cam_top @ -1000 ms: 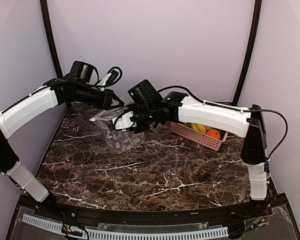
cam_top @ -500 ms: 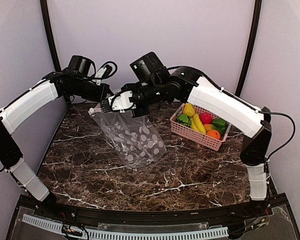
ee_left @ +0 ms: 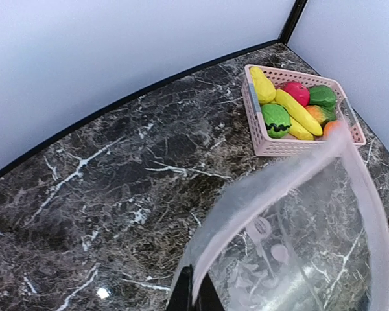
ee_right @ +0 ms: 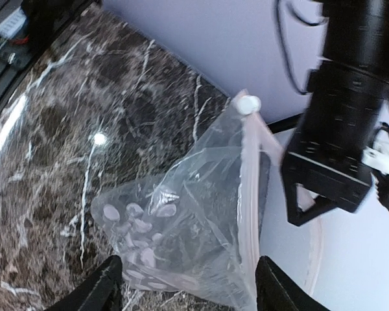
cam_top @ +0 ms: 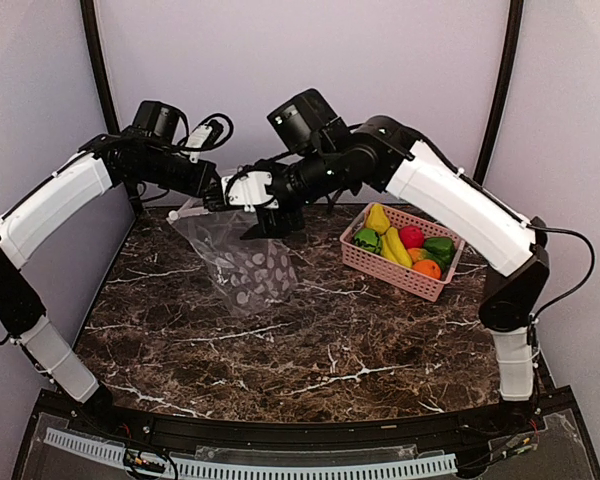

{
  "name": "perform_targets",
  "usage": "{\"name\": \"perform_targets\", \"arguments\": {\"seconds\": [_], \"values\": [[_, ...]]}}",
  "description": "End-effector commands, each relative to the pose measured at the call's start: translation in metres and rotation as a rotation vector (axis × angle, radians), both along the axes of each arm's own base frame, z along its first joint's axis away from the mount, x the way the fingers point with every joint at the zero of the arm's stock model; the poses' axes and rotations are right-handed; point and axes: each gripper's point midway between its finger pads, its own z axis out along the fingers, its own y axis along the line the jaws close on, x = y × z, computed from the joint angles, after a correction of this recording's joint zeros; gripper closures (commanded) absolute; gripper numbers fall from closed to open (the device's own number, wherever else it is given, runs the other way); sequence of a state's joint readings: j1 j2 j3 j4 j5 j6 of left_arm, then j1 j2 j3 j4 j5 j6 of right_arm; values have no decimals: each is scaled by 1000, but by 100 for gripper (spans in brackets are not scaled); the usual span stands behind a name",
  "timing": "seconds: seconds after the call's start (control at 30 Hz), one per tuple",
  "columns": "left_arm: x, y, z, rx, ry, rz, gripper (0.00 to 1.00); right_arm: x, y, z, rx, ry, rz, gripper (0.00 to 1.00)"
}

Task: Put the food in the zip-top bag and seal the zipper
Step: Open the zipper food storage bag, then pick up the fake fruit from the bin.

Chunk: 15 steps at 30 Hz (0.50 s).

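Your left end effector [cam_top: 212, 192] is clamped on the zipper [ee_left: 279, 181], with the zip-top bag [cam_top: 248, 262] dangling below it. Your right end effector [ee_right: 191, 288] just sprang wide and let go of the bag. The food [cam_top: 405, 243] is still in the basket [cam_top: 388, 272] at far right, so nothing is loaded yet.

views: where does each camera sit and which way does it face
top external: above and behind the bases, looking down over the table; both arms show, left gripper and right gripper at the zip-top bag.
left wrist: on the left arm, facing the pink basket of food; its fingertips at the bottom edge.
right wrist: looking down at the bag; its fingers flank the bottom edge.
shared: all see the bag; top and left wrist see the basket.
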<state>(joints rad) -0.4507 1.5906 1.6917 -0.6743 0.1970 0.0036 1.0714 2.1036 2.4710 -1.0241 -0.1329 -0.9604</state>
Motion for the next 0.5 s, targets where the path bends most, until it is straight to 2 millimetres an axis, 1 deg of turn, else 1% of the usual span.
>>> {"name": "perform_targets", "arguments": {"seconds": [0.0, 0.03, 0.1, 0.13, 0.17, 0.2, 0.23, 0.27, 0.3, 0.33, 0.37, 0.4, 0.43, 0.47], "values": [[-2, 36, 60, 115, -209, 82, 99, 3, -19, 77, 205, 27, -60, 28], [-4, 43, 74, 124, -249, 105, 99, 7, -27, 81, 218, 54, -81, 27], [-8, 46, 82, 126, -279, 105, 99, 22, -47, 79, 226, 132, -133, 26], [-9, 45, 76, 124, -266, 101, 99, 31, -59, 73, 223, 180, -162, 25], [-13, 38, 74, 92, -261, 65, 99, 44, -74, 62, 209, 233, -199, 25], [-15, 34, 52, 86, -208, 52, 99, 55, -86, 49, 191, 282, -233, 25], [-17, 26, 46, 46, -198, 20, 99, 67, -100, 32, 171, 336, -269, 25], [-19, 23, 16, 35, -124, 20, 99, 77, -113, 17, 161, 394, -303, 25], [-19, 13, 9, -11, -116, -10, 99, 90, -129, 6, 173, 450, -348, 25], [-22, 10, -23, -18, -43, -12, 99, 108, -142, -4, 207, 502, -398, 25], [-21, 3, -30, -61, -26, -25, 99, 124, -157, -13, 237, 554, -457, 24], [-22, 0, -52, -81, 38, -10, 99, 140, -173, -24, 259, 600, -517, 22], [-21, -6, -54, -114, 47, -23, 99, 153, -187, -35, 269, 639, -580, 19], [-24, -10, -64, -143, 92, -25, 99, 166, -199, -49, 266, 669, -645, 13]]}}
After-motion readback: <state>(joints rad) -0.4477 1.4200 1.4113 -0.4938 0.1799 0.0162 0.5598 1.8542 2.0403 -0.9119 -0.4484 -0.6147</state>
